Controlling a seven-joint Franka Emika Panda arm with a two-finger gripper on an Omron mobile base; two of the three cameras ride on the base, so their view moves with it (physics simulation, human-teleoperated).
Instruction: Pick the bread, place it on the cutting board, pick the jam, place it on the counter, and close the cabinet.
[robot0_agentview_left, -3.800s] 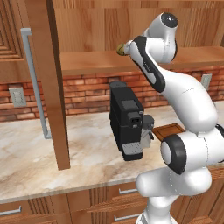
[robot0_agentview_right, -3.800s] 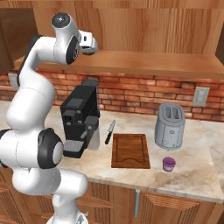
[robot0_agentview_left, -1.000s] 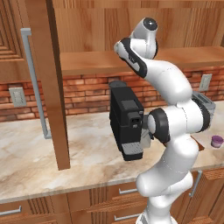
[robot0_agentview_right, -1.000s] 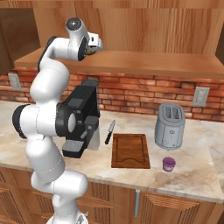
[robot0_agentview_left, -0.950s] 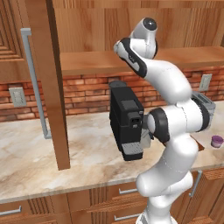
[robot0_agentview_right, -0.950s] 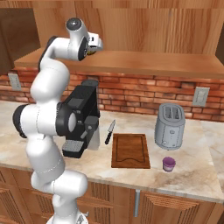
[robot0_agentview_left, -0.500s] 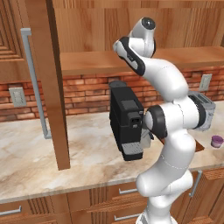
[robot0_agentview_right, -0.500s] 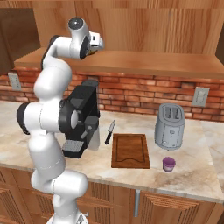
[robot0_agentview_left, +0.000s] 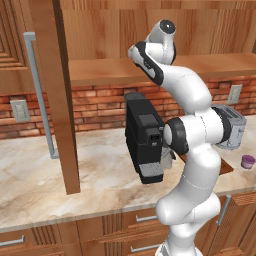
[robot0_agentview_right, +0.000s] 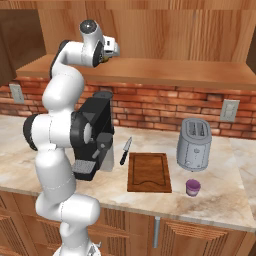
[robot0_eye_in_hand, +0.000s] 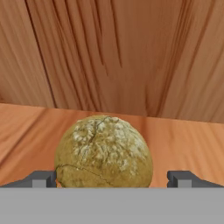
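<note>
Two fingertips (robot0_eye_in_hand: 43, 179) flank the round bread (robot0_eye_in_hand: 103, 151), seemingly axis-less

Even, fairly bright rendered light falls from above with no glare. No cast shadows lie on the surface (robot0_agentview_right: 220, 195) beside the toaster (robot0_agentview_right: 195, 144) or under the cabinet (robot0_agentview_left: 150, 30) shelf. All views are sharp edge to edge; the bread (robot0_eye_in_hand: 103, 152) shows crisp crust texture, without blur or distortion.
</note>
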